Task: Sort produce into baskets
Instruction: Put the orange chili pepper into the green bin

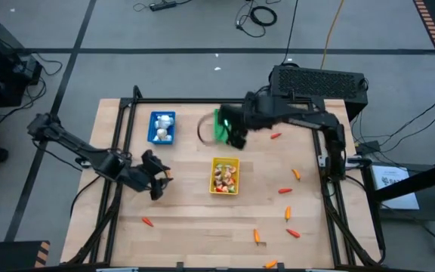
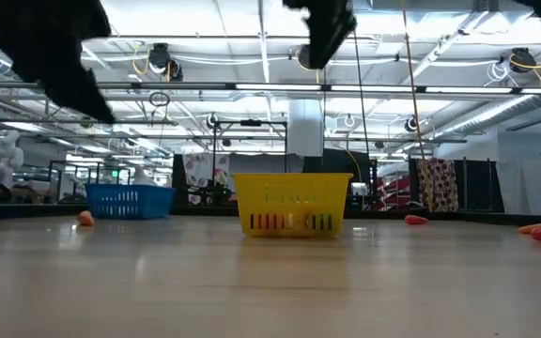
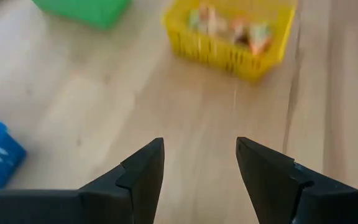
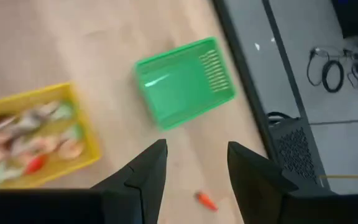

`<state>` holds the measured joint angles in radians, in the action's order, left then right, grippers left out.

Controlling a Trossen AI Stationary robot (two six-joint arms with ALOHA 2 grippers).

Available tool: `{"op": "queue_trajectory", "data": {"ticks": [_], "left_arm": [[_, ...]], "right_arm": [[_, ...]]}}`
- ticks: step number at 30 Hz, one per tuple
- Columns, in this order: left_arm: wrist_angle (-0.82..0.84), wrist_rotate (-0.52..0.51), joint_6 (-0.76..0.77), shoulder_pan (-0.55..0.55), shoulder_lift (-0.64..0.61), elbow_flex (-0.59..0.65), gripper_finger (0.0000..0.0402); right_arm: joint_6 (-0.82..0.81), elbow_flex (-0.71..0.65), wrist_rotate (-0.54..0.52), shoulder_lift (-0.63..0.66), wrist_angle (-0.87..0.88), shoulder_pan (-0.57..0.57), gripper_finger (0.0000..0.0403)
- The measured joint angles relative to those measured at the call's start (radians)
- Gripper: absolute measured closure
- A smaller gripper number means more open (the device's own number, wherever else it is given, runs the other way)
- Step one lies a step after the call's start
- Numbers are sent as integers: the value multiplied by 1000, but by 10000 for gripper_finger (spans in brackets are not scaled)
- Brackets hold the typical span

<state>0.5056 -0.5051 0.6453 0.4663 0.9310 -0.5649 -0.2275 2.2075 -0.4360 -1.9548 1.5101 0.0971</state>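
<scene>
Three baskets sit mid-table in the high view. Yellow basket (image 1: 224,175) at centre holds a mixed pile: white, orange-red and green bits. Blue basket (image 1: 161,127) up and left of it holds a few white bulbs. Green basket (image 1: 221,125) is just above the yellow one, half hidden under the right arm; in the right wrist view it (image 4: 184,83) looks empty. Loose carrots lie on the table (image 1: 187,204): one (image 1: 148,221) at lower left, several at lower right such as (image 1: 293,233) and (image 1: 257,236), one (image 1: 276,136) right of the green basket. Right gripper (image 1: 236,136) hangs over the green basket's lower edge, jaws spread, nothing between them. Left gripper (image 1: 157,175) sits left of the yellow basket and below the blue one, jaws spread and empty. Low view: yellow basket (image 2: 292,203) centre, blue (image 2: 129,199) to its left.
</scene>
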Motion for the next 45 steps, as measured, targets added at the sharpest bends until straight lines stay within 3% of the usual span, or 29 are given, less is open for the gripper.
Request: {"op": "queue_trajectory", "data": {"ticks": [4,8,11,15,18,23,26,34,45], "left_arm": [[71,184,-41,-89,77,-14,194],[106,340,-262,-210,124,-46,194],[177,373,-454,-284,147,-78,194],[159,492,-651,-352,190,-111,194],[187,535,-708,-382,247,-112,194],[185,534,-730,-447,357,-111,194],[186,534,-731,-454,414,-111,194],[188,470,-733,-474,452,-111,194],[180,503,-757,-493,507,-104,194]], "right_arm": [[-85,-91,-17,65,9,-169,243],[-246,-282,-149,178,-14,-381,243],[-466,-501,-246,288,-84,-545,243],[-684,-828,-324,425,-372,-731,243],[-682,-1019,-384,483,-702,-809,243],[-415,-1215,-425,494,-1271,-837,243],[-297,-1278,-421,491,-1452,-834,243],[-269,-1289,-373,490,-1455,-822,243],[-270,-1289,-373,489,-1455,-818,243]]}}
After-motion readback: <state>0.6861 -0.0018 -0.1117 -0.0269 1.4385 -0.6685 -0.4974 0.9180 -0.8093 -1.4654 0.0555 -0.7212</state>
